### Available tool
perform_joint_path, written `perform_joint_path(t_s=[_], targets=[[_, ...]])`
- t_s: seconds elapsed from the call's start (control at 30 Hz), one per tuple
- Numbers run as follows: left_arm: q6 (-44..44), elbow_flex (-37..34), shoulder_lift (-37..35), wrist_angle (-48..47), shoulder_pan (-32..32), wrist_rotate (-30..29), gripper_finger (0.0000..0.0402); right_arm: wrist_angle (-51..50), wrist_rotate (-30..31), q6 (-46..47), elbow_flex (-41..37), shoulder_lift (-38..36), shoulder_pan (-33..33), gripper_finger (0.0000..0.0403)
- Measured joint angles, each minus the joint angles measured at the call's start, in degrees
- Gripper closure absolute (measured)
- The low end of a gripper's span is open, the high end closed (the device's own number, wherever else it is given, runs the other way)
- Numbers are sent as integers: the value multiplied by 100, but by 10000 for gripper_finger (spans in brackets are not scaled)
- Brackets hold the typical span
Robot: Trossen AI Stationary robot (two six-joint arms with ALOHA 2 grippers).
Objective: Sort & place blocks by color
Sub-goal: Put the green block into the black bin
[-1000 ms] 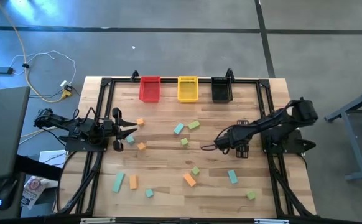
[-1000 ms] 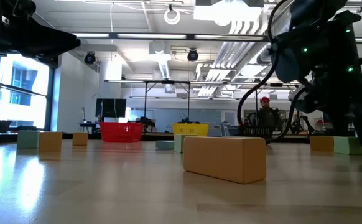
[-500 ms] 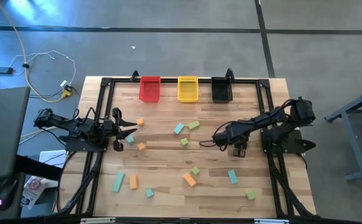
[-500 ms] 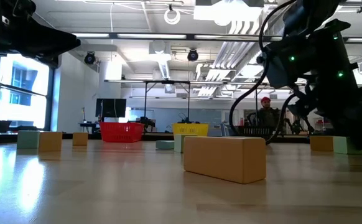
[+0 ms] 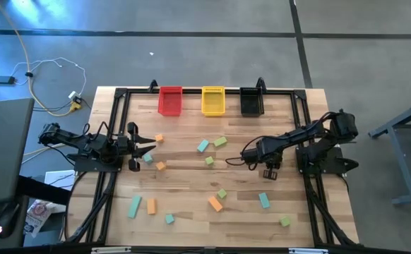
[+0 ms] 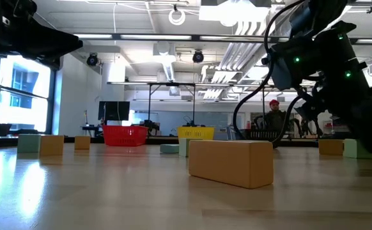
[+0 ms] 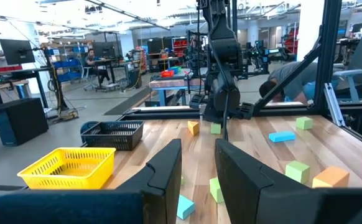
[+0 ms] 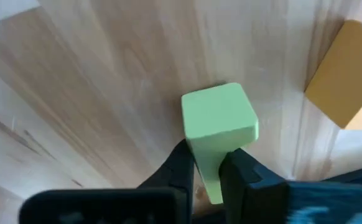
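Observation:
Orange, teal and light green blocks lie scattered on the wooden table (image 5: pixel 191 180). My right gripper (image 8: pixel 209 171) points steeply down right of centre and is shut on a light green block (image 8: pixel 220 118); an orange block (image 8: pixel 346 74) lies just beside it. In the high view the gripper (image 5: pixel 269 171) hides that block. The low view shows the green block (image 6: pixel 357 148) and the orange one (image 6: pixel 330 146) at table level. My left gripper (image 5: pixel 149 147) waits partly open and level at the table's left side, holding nothing. My right gripper pinches the green block's two opposite sides (image 8: pixel 207 163) between its two fingers. The fingers come from above, slanting steeply down. The block's underside seems to sit on the table; whether it is lifted at all I cannot tell.
Red (image 5: pixel 170 100), yellow (image 5: pixel 213 100) and black (image 5: pixel 251 101) bins stand in a row at the far edge. A large orange bar (image 6: pixel 231 163) lies near the front edge. A dark frame (image 5: pixel 117 120) borders the table. People work in the room beyond.
My right gripper has shut on the green block. Its wrist has turned a little, and the arm has swung slightly toward the table's left. The block has stayed where it was.

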Motion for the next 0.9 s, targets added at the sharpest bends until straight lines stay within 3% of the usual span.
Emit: perform_joint_path(t_s=[0.53,0.9], targets=[[2,2,0,-2,0,-20,314,23,37,360,342,-255,3,387],[2,0,0,28,0,-926,314,134,1134,172,1296,-472,-397,387]])
